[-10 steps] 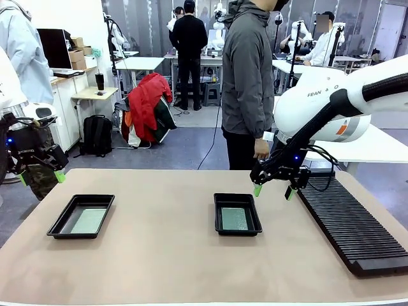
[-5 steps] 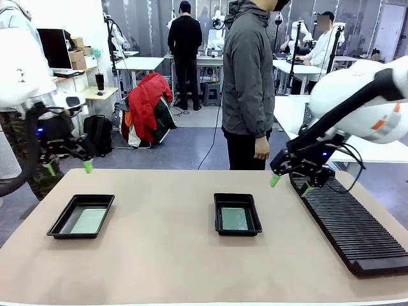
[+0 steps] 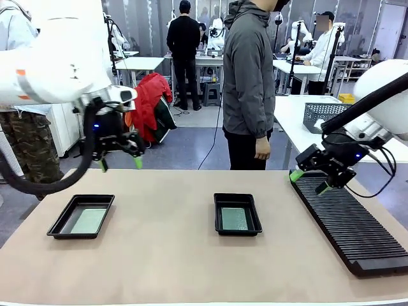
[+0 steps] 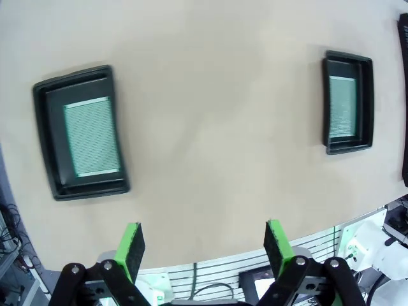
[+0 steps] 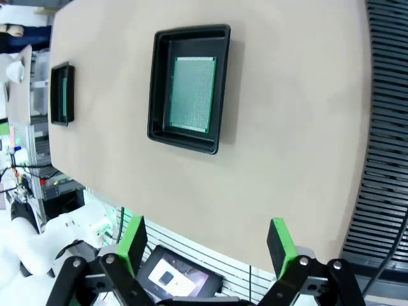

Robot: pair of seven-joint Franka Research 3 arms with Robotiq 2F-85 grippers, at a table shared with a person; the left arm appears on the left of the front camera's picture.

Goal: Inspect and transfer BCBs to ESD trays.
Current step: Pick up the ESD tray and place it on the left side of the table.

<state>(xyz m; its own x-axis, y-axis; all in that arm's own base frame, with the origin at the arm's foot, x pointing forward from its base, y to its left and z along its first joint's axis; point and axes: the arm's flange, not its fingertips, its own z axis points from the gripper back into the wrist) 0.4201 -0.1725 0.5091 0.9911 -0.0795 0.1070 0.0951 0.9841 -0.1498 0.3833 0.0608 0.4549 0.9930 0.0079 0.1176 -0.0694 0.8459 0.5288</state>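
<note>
Two black ESD trays lie on the tan table, the left tray (image 3: 64, 224) and the middle tray (image 3: 218, 223). Each holds one green BCB flat on its floor: the left BCB (image 3: 88, 220) and the middle BCB (image 3: 234, 218). My left gripper (image 3: 120, 163) hangs open and empty above the table's far left edge, behind the left tray. My right gripper (image 3: 310, 181) hangs open and empty over the far end of the rack. The left wrist view shows both trays, the left tray (image 4: 46, 131) and the middle tray (image 4: 364, 102), below the open fingers (image 4: 132, 246). The right wrist view shows the middle tray (image 5: 162, 89) with its BCB (image 5: 191, 94).
A long black ribbed rack (image 3: 347, 220) runs along the table's right side. A person in a grey jacket (image 3: 247, 76) stands at the far edge, hands down. Bare table lies between and in front of the trays.
My left arm has swung in from the far left toward the table's far left edge. My right gripper has moved right, away from the middle tray, to above the rack.
</note>
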